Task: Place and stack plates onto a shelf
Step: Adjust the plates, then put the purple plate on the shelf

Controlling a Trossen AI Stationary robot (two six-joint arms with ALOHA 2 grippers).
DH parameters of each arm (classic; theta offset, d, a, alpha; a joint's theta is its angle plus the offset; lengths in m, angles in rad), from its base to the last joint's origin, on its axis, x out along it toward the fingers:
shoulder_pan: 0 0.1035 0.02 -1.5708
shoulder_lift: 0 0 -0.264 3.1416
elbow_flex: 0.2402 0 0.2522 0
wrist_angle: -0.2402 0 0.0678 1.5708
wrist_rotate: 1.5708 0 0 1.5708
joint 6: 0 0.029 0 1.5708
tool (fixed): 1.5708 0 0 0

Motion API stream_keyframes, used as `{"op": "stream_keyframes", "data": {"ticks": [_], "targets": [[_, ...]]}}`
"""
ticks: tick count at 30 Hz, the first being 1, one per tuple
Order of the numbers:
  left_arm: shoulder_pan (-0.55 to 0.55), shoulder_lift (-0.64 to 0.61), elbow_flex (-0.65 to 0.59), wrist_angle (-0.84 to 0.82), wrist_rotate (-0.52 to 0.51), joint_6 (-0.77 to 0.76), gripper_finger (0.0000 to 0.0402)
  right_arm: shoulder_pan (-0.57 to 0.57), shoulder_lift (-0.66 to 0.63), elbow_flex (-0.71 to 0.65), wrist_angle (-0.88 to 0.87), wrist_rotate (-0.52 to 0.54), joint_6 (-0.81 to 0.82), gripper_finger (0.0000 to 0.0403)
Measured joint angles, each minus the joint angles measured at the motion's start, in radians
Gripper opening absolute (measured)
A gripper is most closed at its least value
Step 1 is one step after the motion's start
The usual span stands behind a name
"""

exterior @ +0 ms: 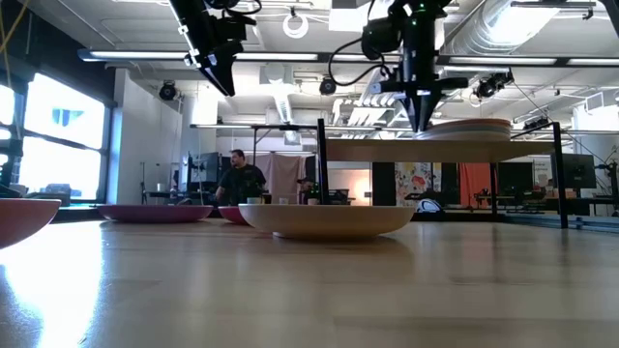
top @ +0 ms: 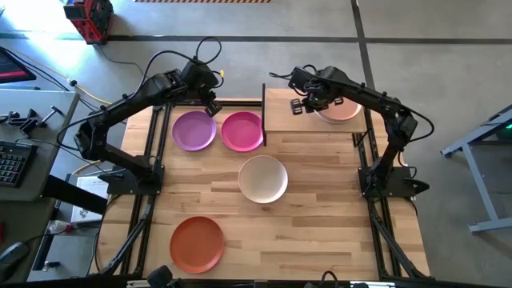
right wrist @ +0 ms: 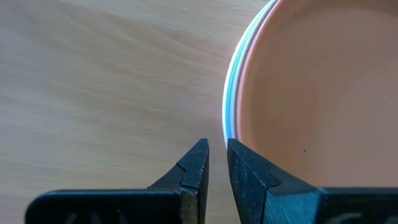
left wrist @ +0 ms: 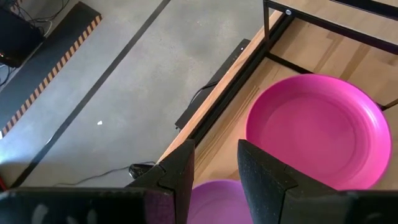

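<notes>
Plates are partly shelved: a stack (top: 342,110) topped in peach sits on the shelf (top: 280,118). Purple (top: 194,130), magenta (top: 242,131), cream (top: 263,178) and orange (top: 197,242) wait on the bench (top: 320,200). Right fingers (right wrist: 214,163), slightly apart and empty, hover just beside the stack; left fingers (left wrist: 214,171) hang open above purple.

Bright overhead light; window glare on the tabletop (exterior: 290,290).

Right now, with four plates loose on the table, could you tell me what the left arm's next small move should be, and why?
Probably lower the left gripper onto the far rim of the round matte purple plate. It hangs directly above that rim with its fingers apart and empty, while the right gripper is at the plate stack on the light-wood shelf.
</notes>
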State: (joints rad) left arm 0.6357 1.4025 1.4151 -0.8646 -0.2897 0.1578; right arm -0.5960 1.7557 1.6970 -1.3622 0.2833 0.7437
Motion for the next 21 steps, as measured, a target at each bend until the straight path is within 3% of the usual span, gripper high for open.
{"op": "stream_keyframes", "data": {"ticks": [5,12,21], "targets": [[0.0,0.0,0.0,-0.004,0.0,-0.007,0.0113,0.0,0.0,0.0,0.0,-0.019,-0.026,0.0051],[0.0,0.0,0.0,-0.127,0.005,-0.065,0.0113,0.026,-0.008,0.0,0.064,-0.163,-0.117,0.0051],[-0.018,-0.001,-0.023,-0.263,0.156,-0.233,0.0113,0.053,-0.055,0.037,0.237,-0.39,-0.261,0.0051]]}}
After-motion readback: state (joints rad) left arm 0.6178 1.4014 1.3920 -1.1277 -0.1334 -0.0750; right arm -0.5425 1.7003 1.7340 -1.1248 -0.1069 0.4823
